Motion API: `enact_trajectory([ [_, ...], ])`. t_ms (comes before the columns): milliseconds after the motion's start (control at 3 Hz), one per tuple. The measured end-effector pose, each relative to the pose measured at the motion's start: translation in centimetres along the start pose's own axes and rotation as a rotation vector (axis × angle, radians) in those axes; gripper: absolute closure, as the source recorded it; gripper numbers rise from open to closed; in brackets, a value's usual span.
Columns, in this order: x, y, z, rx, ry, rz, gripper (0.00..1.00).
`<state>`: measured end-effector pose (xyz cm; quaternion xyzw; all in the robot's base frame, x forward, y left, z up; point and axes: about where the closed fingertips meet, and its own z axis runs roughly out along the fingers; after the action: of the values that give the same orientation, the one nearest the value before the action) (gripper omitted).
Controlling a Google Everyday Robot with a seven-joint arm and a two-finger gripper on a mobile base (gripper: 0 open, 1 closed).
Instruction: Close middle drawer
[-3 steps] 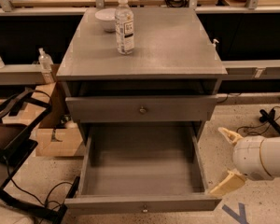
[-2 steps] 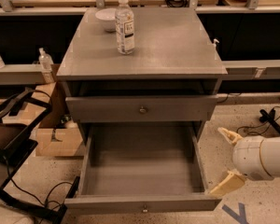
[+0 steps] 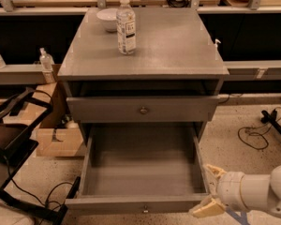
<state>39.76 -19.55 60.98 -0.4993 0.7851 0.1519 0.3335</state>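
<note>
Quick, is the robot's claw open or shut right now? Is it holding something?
Claw: open, holding nothing, beside the right front corner of the open middle drawer.

One bottle (image 3: 126,26) and one bowl (image 3: 107,19) are sitting on the cabinet (image 3: 178,46), two drawers (image 3: 144,110) showing, one gripper (image 3: 202,191) hovering beside it

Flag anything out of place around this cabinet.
The middle drawer is pulled far out, empty, jutting well past the upper drawer. The gripper sits open beside its right front corner. Nothing looks spilled or damaged.
</note>
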Motion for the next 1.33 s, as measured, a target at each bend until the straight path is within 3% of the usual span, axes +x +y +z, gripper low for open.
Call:
enact_trajectory([
  [333,5.1,2.6,4.8,-0.027,-0.029,0.097,0.41],
  [1000,13.5,9.2,11.2,-0.074,-0.060,0.263,0.87],
  [1333,15.7,9.5,14.9,-0.085,-0.092,0.300,1.00],
])
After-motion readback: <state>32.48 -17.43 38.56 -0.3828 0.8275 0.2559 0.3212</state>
